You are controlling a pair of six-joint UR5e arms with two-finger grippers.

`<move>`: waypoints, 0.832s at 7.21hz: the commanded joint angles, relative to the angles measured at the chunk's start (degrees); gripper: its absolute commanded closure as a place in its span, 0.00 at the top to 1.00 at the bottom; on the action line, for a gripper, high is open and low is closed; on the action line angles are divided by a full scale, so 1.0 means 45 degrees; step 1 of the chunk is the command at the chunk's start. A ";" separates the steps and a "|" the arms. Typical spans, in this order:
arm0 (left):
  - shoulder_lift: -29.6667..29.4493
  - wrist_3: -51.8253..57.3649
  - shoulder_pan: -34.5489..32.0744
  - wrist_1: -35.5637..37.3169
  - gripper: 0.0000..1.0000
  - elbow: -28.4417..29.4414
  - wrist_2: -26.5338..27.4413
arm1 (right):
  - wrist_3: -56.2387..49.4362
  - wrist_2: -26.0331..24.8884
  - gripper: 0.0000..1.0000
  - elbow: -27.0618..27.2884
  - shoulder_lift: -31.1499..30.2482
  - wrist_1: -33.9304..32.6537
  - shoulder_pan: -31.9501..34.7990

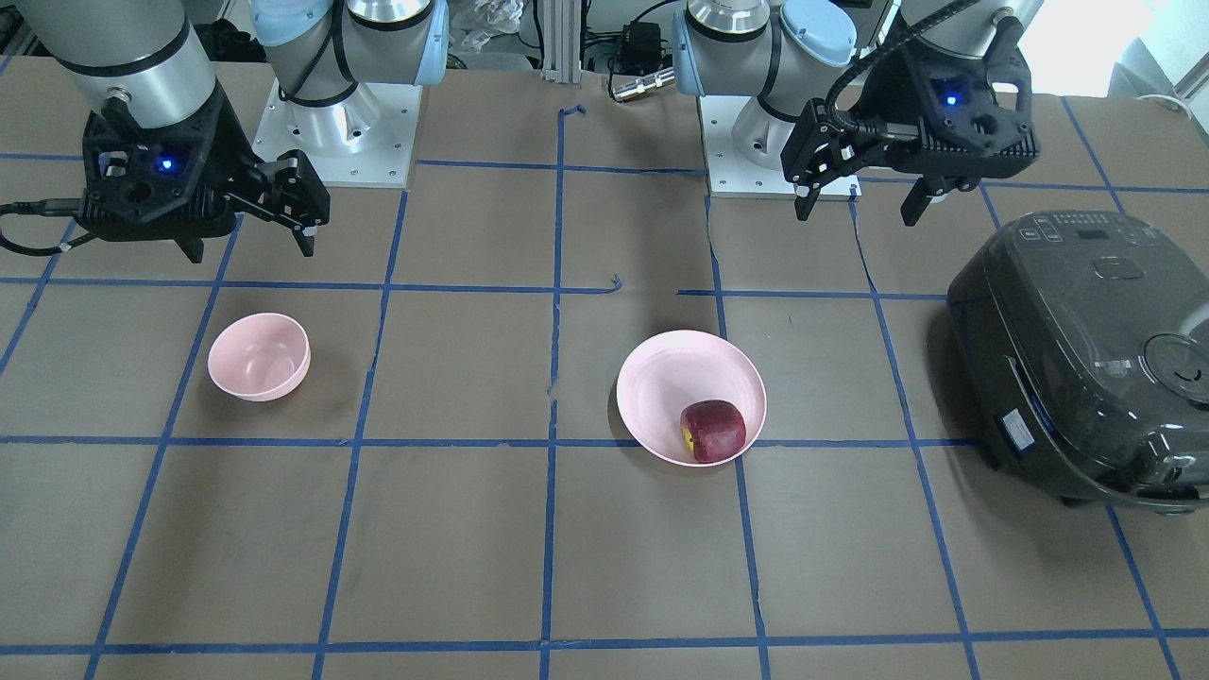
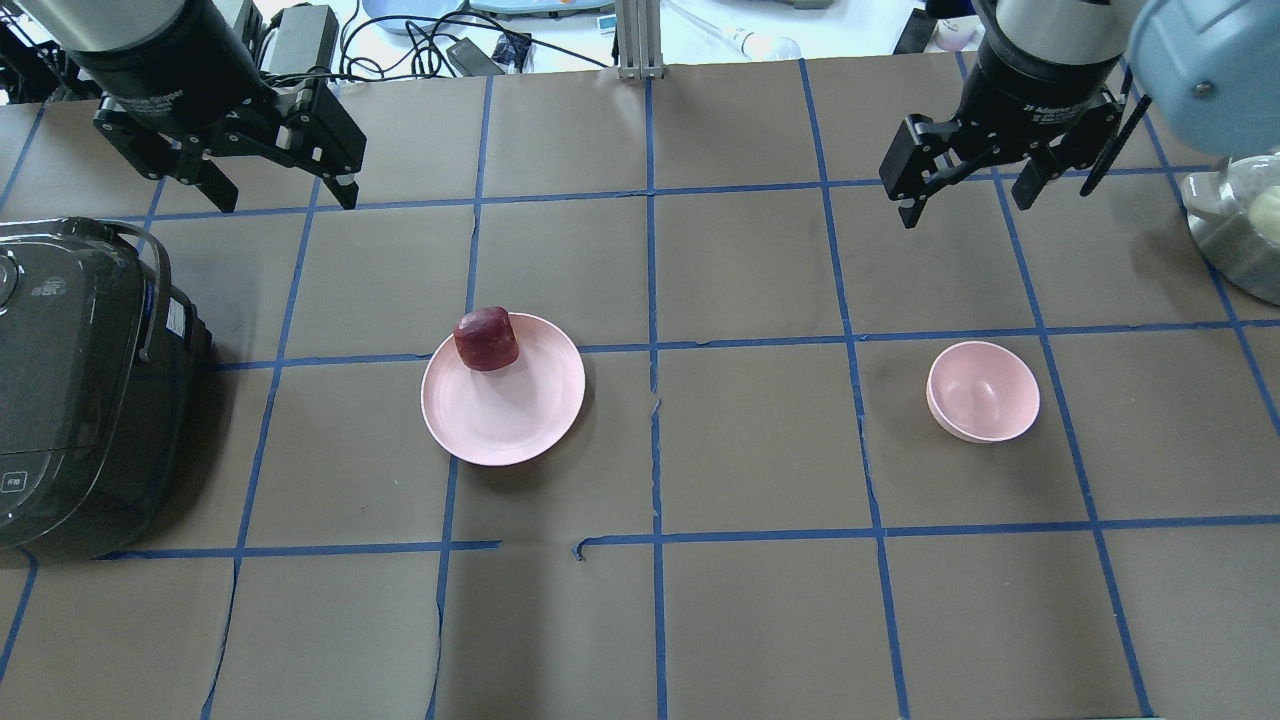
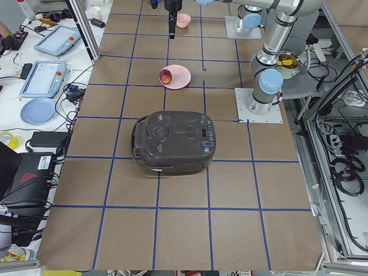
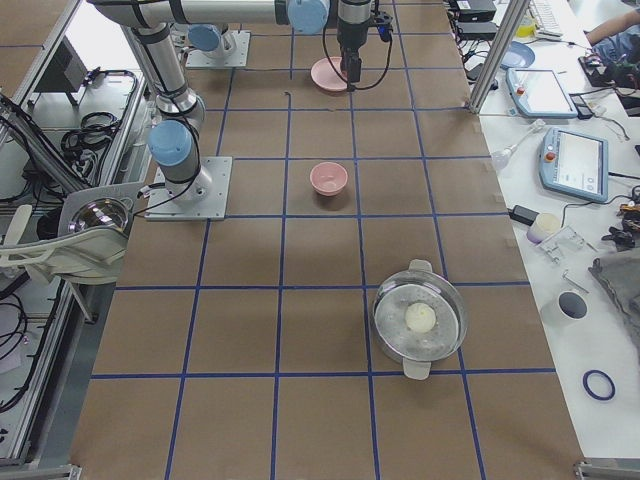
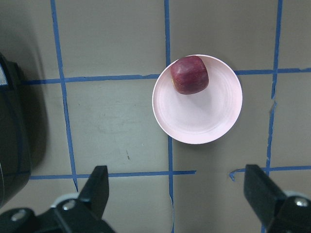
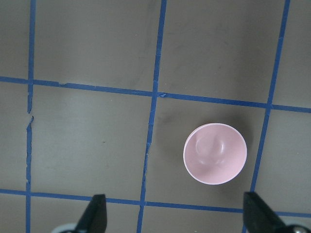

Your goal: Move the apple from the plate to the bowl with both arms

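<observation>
Sitting at about eleven o'clock on the plate [image 2: 510, 410] in the overhead view, the apple [image 2: 486, 339] lay just inside the rim. The bowl [image 2: 983, 392] stood upright and empty, well apart at the plate's three o'clock. The left gripper [image 2: 288, 200] hovered above the table [image 2: 750, 450] at the plate's ten o'clock, fingers spread wide and gripping nothing. The right gripper [image 2: 968, 208] hung at the bowl's twelve o'clock, likewise spread and holding nothing. A dark rice cooker [image 2: 70, 380] sat at the plate's nine o'clock, well in from the table's edges.
</observation>
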 commanded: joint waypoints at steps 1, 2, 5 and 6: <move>0.0000 -0.0020 0.0000 0.0000 1.00 -0.0003 -0.0009 | -0.0047 0.0065 1.00 0.0000 0.0065 -0.0045 -0.0813; -0.0136 0.0077 -0.0039 0.0019 1.00 0.0016 0.0010 | -0.0183 0.0085 1.00 0.0000 0.0104 -0.0064 -0.1418; -0.0584 -0.0195 -0.0388 0.0835 1.00 -0.0119 0.0049 | -0.0919 0.0104 1.00 0.0370 0.1410 -0.0296 -0.3157; -0.0799 -0.0756 -0.0681 0.1130 1.00 -0.0411 -0.0047 | -0.2261 0.0085 1.00 0.0874 0.1626 -0.1169 -0.3530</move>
